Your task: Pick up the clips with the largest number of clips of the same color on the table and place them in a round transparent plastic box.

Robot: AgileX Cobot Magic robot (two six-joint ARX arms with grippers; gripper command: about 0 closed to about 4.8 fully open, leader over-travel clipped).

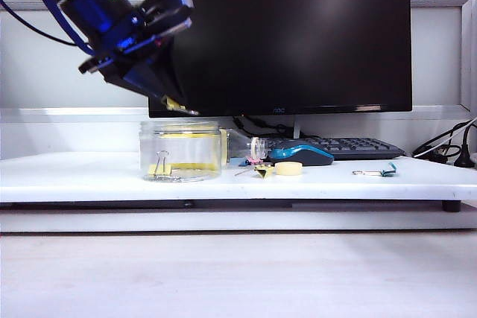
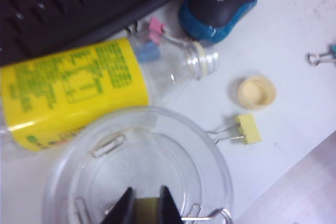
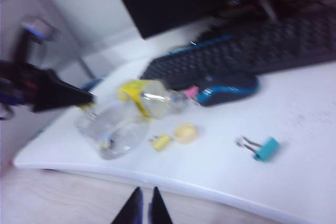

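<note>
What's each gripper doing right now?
Left gripper: above the round transparent plastic box, closed on a yellow clip.
Right gripper: shut, empty, off the table's front.

This looks like an office desk. A big black computer screen [image 1: 277, 35] stands at the back of the white counter [image 1: 89, 176], behind and beside the left tool [image 1: 179, 106]. A flat black keyboard [image 1: 350, 145] and a blue and black computer mouse [image 1: 301, 154] lie off to that tool's side. Black cables [image 1: 443, 147] run along the wall. Small office clips lie about, like the teal-blue binder clip [image 1: 386, 171].
</note>
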